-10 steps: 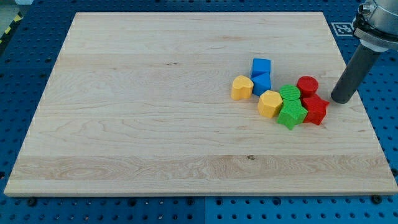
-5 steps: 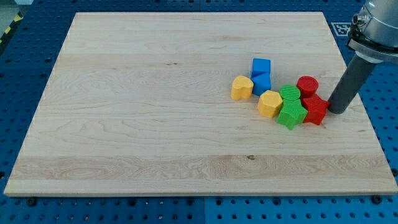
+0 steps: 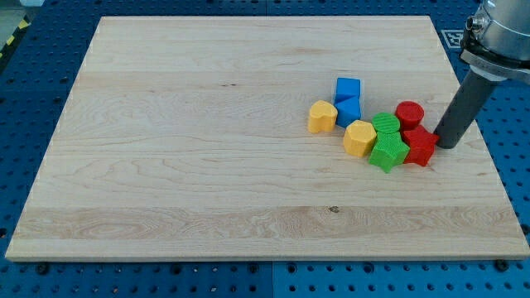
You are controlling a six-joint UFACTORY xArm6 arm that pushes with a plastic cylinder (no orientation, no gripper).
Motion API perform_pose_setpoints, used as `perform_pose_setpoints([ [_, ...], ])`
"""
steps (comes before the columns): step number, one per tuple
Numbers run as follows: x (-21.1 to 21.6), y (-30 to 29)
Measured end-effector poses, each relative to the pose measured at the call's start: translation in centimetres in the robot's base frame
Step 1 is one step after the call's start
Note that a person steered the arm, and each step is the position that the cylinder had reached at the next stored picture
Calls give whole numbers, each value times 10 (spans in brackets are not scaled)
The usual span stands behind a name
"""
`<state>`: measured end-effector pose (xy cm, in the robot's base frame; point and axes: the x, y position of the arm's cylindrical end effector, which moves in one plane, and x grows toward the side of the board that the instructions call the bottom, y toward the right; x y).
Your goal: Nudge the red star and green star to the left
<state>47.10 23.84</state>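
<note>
The red star [image 3: 420, 146] lies at the right of the wooden board [image 3: 207, 141], touching the green star [image 3: 387, 153] on its left. My tip [image 3: 447, 144] is right beside the red star's right edge, touching or nearly touching it. A red cylinder [image 3: 409, 114] sits just above the red star and a green cylinder-like block [image 3: 385, 125] above the green star.
A yellow block [image 3: 359, 137] touches the green star's left side. Another yellow block [image 3: 322, 116] lies further left. Two blue blocks [image 3: 348, 89] [image 3: 349, 110] sit above them. The board's right edge is close behind my tip.
My tip has moved down and to the left, from off the red star's upper right to right against its right side. The blocks have not visibly moved.
</note>
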Motion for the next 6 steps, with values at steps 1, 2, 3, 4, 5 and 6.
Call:
perform_pose_setpoints([
  [1, -3, -4],
  [2, -4, -8],
  [3, -4, -13],
  [4, -4, -15],
  [5, -4, -19],
  [6, -4, -22],
])
